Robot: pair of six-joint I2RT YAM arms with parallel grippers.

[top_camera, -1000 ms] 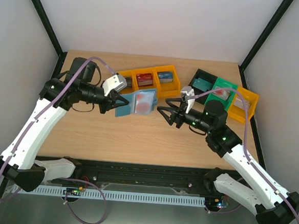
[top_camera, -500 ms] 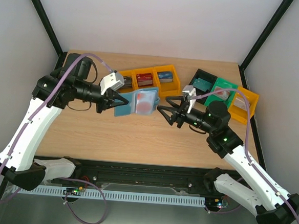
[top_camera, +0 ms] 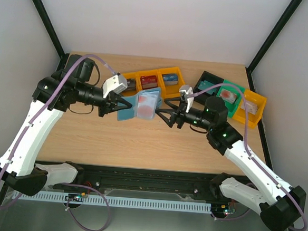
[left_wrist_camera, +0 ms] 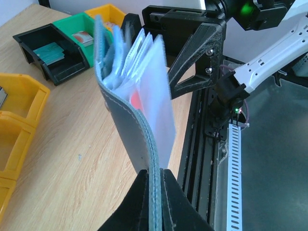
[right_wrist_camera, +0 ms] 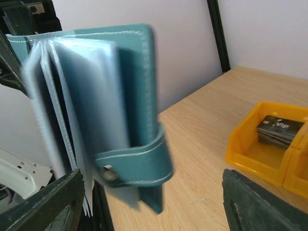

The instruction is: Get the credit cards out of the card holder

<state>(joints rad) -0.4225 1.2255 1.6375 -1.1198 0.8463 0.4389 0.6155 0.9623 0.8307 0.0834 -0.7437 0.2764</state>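
The card holder (top_camera: 144,105) is pinched at its cover edge by the left fingers (left_wrist_camera: 137,204); the right fingers (right_wrist_camera: 45,204) are held spread just beside its open side.

The left arm (top_camera: 28,133) and right arm (top_camera: 256,167) had white shells on black joints, and a lilac cable (top_camera: 89,57) ran along each. The left gripper (top_camera: 117,106) had black wedge-shaped fingers (left_wrist_camera: 137,202) under a white wrist block (top_camera: 116,84). The right gripper (top_camera: 163,119) was a black triangular frame with silver screws (left_wrist_camera: 208,50); a green light (left_wrist_camera: 247,8) glowed behind it.
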